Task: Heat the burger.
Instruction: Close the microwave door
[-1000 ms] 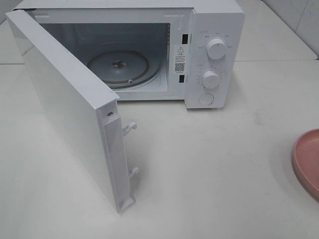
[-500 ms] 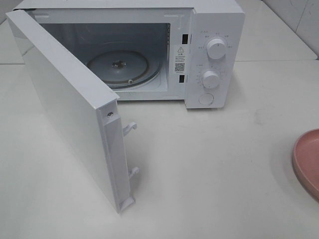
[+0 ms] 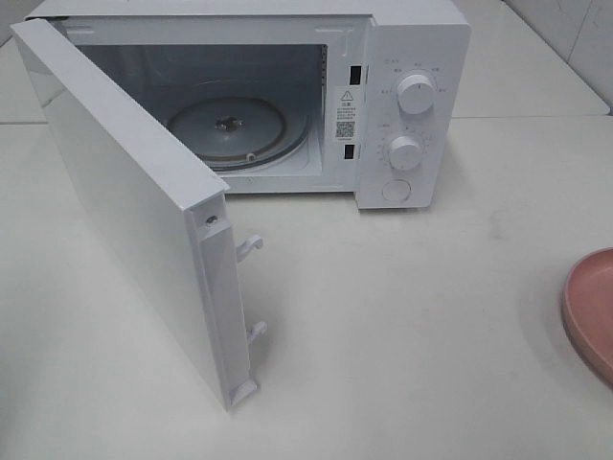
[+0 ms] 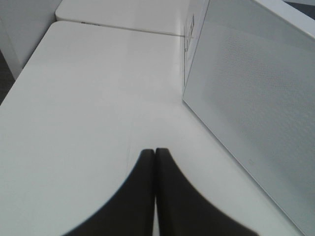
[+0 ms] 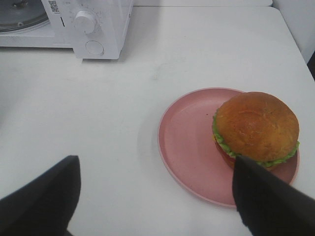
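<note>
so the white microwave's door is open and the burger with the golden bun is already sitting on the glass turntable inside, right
Not quite. The white microwave's door is open, but the round glass turntable is bare in the exterior high view. The burger with the golden-brown bun sits on the round pink plate on the table, as the right wrist view shows.

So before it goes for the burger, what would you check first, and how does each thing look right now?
1. Microwave door swung open: ok.
2. Glass turntable bare, ready for food: ok.
3. Burger sitting on the pink plate, untouched: ok.
4. Right gripper open, nothing in it: ok.
5. Left gripper shut and empty, beside the door: ok.
6. Whether the fingers are level with the burger: cannot tell.
</note>
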Robot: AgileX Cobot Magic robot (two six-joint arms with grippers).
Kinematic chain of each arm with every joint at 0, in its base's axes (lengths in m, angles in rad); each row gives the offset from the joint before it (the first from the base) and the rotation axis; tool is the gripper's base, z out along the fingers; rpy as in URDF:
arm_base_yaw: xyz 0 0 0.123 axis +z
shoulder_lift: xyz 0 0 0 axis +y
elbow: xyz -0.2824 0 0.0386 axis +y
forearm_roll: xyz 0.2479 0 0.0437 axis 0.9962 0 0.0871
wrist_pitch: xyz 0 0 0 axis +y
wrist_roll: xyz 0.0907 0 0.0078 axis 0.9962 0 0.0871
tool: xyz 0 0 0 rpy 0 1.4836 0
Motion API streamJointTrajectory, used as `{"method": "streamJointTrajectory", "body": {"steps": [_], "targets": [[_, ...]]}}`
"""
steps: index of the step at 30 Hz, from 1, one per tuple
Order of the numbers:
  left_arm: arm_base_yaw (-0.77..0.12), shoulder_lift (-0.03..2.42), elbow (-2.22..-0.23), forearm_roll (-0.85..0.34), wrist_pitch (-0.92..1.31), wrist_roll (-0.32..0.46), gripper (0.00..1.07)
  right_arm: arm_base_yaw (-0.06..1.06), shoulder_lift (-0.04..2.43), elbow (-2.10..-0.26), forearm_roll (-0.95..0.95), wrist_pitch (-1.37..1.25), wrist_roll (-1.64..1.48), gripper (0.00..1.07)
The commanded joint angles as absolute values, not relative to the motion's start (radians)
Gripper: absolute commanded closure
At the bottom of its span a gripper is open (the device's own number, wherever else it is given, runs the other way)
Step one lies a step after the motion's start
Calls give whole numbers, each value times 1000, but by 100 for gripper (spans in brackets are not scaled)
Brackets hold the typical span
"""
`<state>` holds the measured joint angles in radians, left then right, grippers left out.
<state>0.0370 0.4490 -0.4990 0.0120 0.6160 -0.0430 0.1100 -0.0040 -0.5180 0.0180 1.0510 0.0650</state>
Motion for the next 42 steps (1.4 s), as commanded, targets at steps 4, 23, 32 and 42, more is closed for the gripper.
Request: {"method": "streamJointTrajectory", "body": {"steps": [4,23,32,42], "targets": [[43,574,-394,-35,229,48,107,106,-32,-516,15,1040,55,31],[43,1225,-225,378,-791,-177,107,106,-32,-516,15,1040,55,31],[-68,1422,-271,450,-944,-202,107,106,-32,-516,15,1040,55,31],[-282,1513,-324,202,-915,-113,107,106,-32,-516,15,1040,55,31]]}}
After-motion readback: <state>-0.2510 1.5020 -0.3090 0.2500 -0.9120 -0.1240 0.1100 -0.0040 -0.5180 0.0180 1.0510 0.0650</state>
